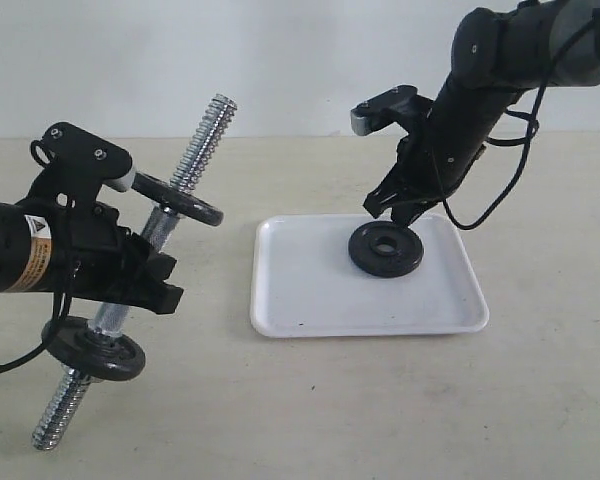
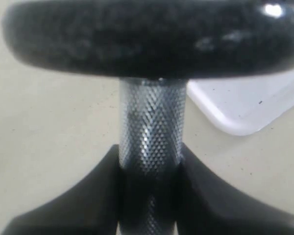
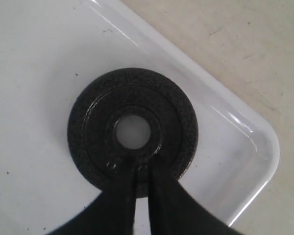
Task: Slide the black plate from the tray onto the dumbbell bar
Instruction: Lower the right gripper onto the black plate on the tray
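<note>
While left tool [image 2: 149,169] clamps the dumbbell bar [image 2: 152,122], right tool [image 3: 142,164] is closed over the black plate [image 3: 179,122]; probably heavy, stiff, pinch its rim.

The left arm [image 1: 20,255] is lying low and nearly level, reaching in from the left, and its pincer [image 1: 135,272] is gripping the knurled middle of the bar [image 1: 193,150] between both black fingers [image 2: 88,200], holding it on a slant with one end raised. The right arm [image 1: 470,100] is slanting steeply down from the upper right with its wrist bent so that the pincer [image 3: 142,169] is pointing downward. Its two fingers [image 3: 120,196] are standing pressed almost together, with only a thin slit between them, the tips sitting over the plate [image 1: 388,250] between its hole and its rim.
</note>
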`<control>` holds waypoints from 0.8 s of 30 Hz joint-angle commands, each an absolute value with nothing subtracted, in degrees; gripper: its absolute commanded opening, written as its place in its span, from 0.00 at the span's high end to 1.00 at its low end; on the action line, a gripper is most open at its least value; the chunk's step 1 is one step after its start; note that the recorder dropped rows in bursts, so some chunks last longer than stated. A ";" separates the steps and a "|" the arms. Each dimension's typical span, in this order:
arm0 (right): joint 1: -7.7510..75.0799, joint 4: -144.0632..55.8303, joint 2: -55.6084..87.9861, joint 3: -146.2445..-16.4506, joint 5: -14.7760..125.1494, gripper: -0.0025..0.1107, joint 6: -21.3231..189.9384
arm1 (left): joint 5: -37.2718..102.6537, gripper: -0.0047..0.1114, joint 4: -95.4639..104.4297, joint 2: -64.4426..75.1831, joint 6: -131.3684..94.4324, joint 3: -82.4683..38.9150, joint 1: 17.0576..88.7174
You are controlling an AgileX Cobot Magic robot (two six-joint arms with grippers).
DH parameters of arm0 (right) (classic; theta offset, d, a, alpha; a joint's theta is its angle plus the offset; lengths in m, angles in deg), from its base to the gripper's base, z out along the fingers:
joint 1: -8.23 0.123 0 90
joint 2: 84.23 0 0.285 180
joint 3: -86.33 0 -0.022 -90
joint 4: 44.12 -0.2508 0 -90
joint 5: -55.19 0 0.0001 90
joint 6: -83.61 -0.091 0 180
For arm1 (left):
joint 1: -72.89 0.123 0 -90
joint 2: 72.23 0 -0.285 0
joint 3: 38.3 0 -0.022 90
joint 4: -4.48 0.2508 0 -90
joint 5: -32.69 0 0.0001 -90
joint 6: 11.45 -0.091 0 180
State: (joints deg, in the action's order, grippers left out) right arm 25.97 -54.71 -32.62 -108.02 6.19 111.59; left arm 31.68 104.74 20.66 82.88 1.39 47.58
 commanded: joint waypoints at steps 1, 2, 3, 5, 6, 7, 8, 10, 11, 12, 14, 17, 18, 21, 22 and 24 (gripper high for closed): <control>25.99 -53.85 -34.72 -112.08 1.99 0.94 111.17 | 32.69 0.92 104.43 17.32 83.36 -0.74 47.55; 26.02 -53.85 -35.28 -112.72 1.46 0.94 111.17 | 32.69 0.92 104.43 17.32 83.36 -0.74 47.55; 26.02 -53.85 -35.79 -113.67 0.75 0.94 111.17 | 32.69 0.92 104.43 17.32 83.23 -0.74 47.55; 26.28 -53.85 -36.64 -114.96 -0.17 0.94 111.17 | 32.69 0.92 104.43 17.32 83.23 -0.74 47.55; 26.54 -53.61 -36.80 -115.61 -0.58 0.94 111.17 | 32.69 0.92 104.43 17.32 83.23 -0.74 47.55; 26.83 -53.12 -37.22 -116.10 -0.85 0.94 111.17 | 32.69 0.92 104.43 17.32 83.23 -0.74 47.55; 27.34 -52.40 -37.61 -116.68 -1.17 0.94 111.04 | 32.69 0.92 104.43 17.32 83.23 -0.74 47.55; 28.44 -50.88 -38.27 -117.80 -1.45 0.94 110.37 | 32.69 0.92 104.43 17.32 83.23 -0.74 47.55; 29.12 -49.94 -38.65 -118.40 -1.58 0.94 110.02 | 32.69 0.92 104.43 17.32 83.23 -0.74 47.55; 29.92 -48.50 -39.23 -118.92 -1.58 0.94 109.59 | 32.69 0.92 104.43 17.32 83.23 -0.74 47.55; 31.41 -45.25 -40.10 -119.99 -2.23 0.94 108.42 | 32.69 0.92 104.43 17.32 83.23 -0.74 47.55; 32.84 -41.53 -41.35 -121.47 -3.84 0.92 107.07 | 32.38 0.92 104.43 17.32 83.22 -0.74 47.55; 32.84 -41.25 -41.76 -121.93 -4.47 0.88 106.95 | 32.38 0.92 104.43 17.32 83.22 -0.74 47.55; 32.84 -40.46 -42.66 -122.72 -5.48 0.64 105.78 | 32.24 0.92 104.43 17.32 83.22 -0.74 47.55; 32.84 -39.23 -42.94 -122.72 -5.48 0.55 104.60 | 32.24 0.92 104.43 17.32 83.22 -0.74 47.55; 32.84 -36.78 -43.27 -122.72 -4.96 0.32 101.81 | 32.24 0.92 104.43 17.32 83.10 -0.74 47.55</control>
State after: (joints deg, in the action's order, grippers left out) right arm 32.79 -40.19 -42.92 -122.03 -4.78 105.04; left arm 31.02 104.99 20.66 82.88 1.39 47.58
